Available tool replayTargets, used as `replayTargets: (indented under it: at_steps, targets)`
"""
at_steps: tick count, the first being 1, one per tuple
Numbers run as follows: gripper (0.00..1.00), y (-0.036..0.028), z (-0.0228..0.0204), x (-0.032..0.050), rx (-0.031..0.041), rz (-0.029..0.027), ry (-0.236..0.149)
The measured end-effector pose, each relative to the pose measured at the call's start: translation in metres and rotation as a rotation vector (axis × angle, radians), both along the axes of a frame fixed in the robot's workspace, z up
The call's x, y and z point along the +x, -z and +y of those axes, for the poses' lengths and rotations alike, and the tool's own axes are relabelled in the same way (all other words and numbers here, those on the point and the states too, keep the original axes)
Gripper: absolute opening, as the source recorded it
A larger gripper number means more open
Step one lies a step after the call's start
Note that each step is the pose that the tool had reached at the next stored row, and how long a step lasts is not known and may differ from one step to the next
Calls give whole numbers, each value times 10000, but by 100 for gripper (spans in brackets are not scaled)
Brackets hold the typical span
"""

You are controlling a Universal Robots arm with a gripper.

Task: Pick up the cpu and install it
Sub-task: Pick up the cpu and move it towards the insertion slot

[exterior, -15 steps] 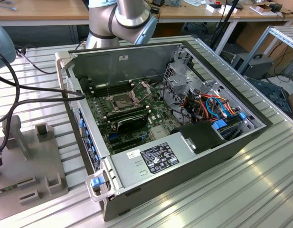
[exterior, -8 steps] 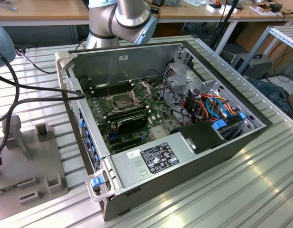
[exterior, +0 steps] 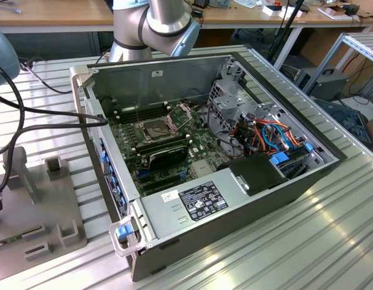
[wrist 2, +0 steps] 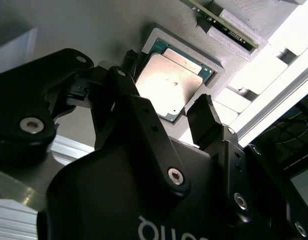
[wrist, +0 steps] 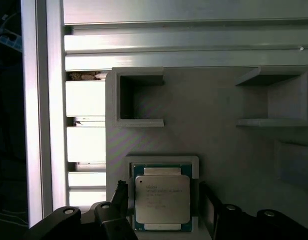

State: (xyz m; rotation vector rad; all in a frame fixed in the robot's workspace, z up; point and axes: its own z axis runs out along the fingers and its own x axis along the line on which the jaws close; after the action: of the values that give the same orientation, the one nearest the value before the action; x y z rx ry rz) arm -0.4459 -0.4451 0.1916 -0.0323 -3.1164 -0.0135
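Note:
The cpu (wrist: 161,200), a flat square chip with a silvery metal face, lies in a shallow pocket of a grey holder (wrist: 161,160) on a grey fixture plate (exterior: 35,205). In the second wrist view the cpu (wrist 2: 171,85) shines between two black fingers. My gripper (wrist: 162,197) (wrist 2: 166,82) is open and straddles the chip, one finger (wrist: 121,192) on each side with a small gap to its edges. The dark square socket (exterior: 156,128) sits with its metal frame raised on the motherboard inside the open computer case (exterior: 234,205).
The fixture plate carries other raised grey pockets (wrist: 139,100) and a green circuit strip (wrist 2: 223,25). A black block (exterior: 168,154) lies beside the socket. A drive cage (exterior: 234,109) and cables crowd the case toward the exterior view's right. The table is ribbed aluminium (exterior: 307,248).

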Motion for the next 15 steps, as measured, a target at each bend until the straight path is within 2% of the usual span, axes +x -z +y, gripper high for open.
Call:
replayTargets:
  at_steps: [3, 4, 7, 15]
  targets:
    - [68, 1, 0, 0, -37, 0, -73]
    - [59, 2, 1, 0, -36, -1, -74]
    - [55, 2, 1, 0, -36, 0, -78]
    - [55, 2, 1, 0, -36, 0, -80]
